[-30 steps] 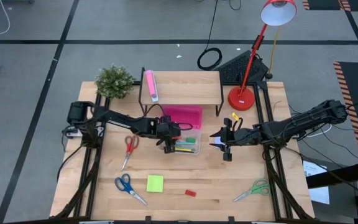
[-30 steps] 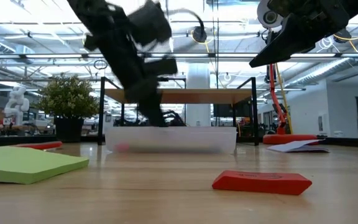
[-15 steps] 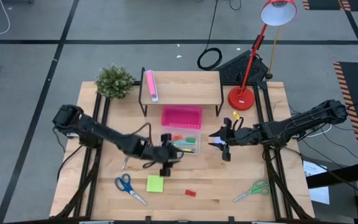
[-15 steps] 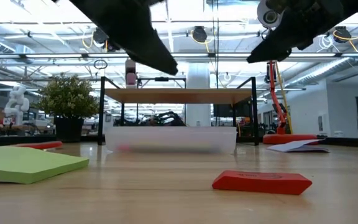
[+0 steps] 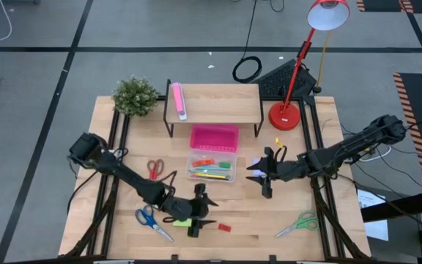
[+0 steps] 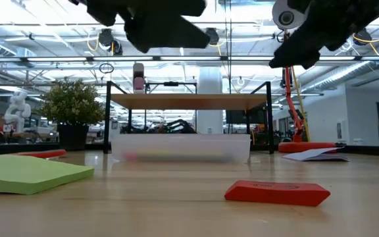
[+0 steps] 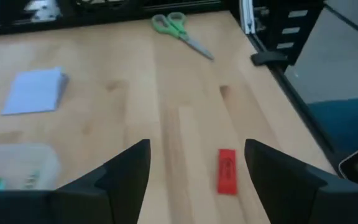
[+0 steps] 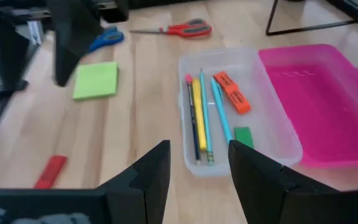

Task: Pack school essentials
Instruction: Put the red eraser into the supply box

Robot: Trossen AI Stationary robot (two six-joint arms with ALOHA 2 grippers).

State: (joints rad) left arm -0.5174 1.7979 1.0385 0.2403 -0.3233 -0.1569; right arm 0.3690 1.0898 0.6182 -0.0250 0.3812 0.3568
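Left gripper (image 5: 200, 220) hovers over the lime-green square note pad (image 5: 182, 219) and small red eraser block (image 7: 227, 171), fingers spread, likely lining up a pick. Right gripper (image 5: 264, 176) waits beside the clear plastic case (image 8: 248, 118) holding pens, fingers spread and empty. Scissors lie loose on the wooden worktop (image 5: 255, 220).

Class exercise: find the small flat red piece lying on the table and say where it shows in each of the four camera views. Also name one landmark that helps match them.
High view: red piece, near the front edge, beside the left gripper.
Low view: foreground, right of centre.
Left wrist view: between that gripper's fingers.
Right wrist view: lower left corner.
Shared landmark: clear plastic case.
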